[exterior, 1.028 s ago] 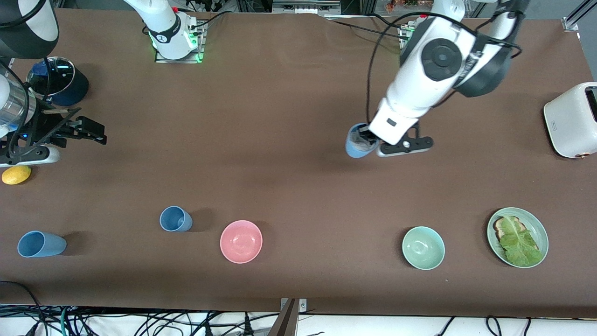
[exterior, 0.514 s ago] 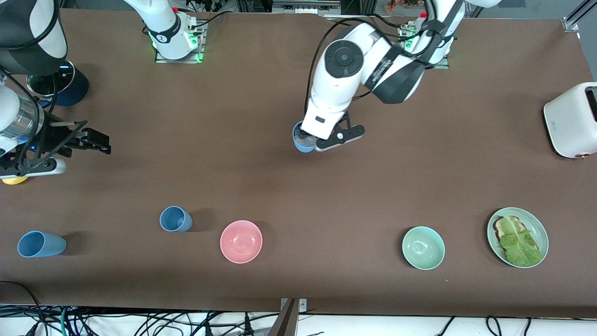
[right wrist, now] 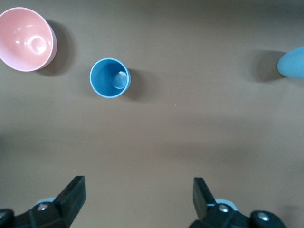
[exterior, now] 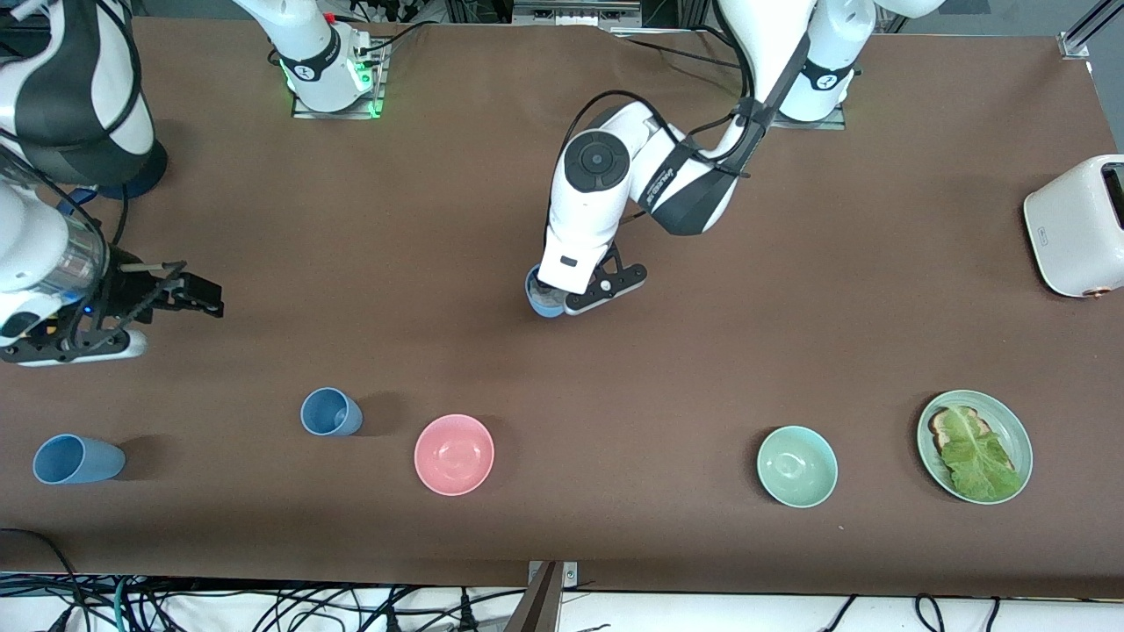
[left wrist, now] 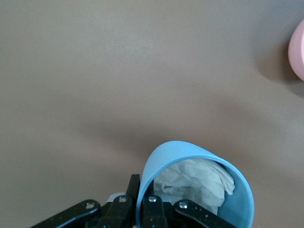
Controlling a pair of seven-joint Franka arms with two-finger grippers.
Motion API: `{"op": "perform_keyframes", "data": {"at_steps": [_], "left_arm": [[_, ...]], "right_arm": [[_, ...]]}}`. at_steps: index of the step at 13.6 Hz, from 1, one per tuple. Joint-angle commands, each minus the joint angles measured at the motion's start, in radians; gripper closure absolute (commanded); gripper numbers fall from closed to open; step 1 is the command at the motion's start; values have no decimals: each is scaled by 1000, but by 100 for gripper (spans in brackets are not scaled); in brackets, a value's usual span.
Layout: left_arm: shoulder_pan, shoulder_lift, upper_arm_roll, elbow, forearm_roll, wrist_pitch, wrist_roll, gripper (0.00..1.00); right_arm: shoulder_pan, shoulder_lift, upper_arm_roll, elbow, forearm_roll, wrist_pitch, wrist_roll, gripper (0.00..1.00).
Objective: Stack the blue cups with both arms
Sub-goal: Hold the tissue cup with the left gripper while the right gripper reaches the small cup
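In front view, mid-table, my left gripper [exterior: 551, 298] is clamping a blue cup [exterior: 542, 301]; the second blue cup [exterior: 330, 412] is standing by the pink bowl [exterior: 454, 454], so no stack yet. Left wrist: crumpled paper [left wrist: 197, 183] is showing inside the held cup. Right wrist: right gripper [right wrist: 137, 194] is gaping wide, empty, over the table nr that second cup.
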Motion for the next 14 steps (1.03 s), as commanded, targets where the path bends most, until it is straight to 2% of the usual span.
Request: {"op": "perform_keyframes", "data": {"at_steps": [1, 4, 9, 13, 14], "left_arm": [[-12, 74, 13, 48, -3, 56, -13, 100], [-12, 126, 16, 48, -1, 127, -8, 100], [-12, 174, 33, 51, 0, 131, 4, 100], [-12, 179, 37, 51, 0, 144, 5, 100], [-10, 179, 37, 52, 0, 145, 11, 87]], "right_arm": [[-1, 40, 1, 0, 14, 54, -10, 0], [-1, 80, 2, 0, 15, 102, -12, 0], [12, 120, 1, -64, 15, 224, -4, 0], [18, 173, 2, -71, 17, 317, 5, 0], [18, 189, 2, -71, 17, 338, 5, 0]]}}
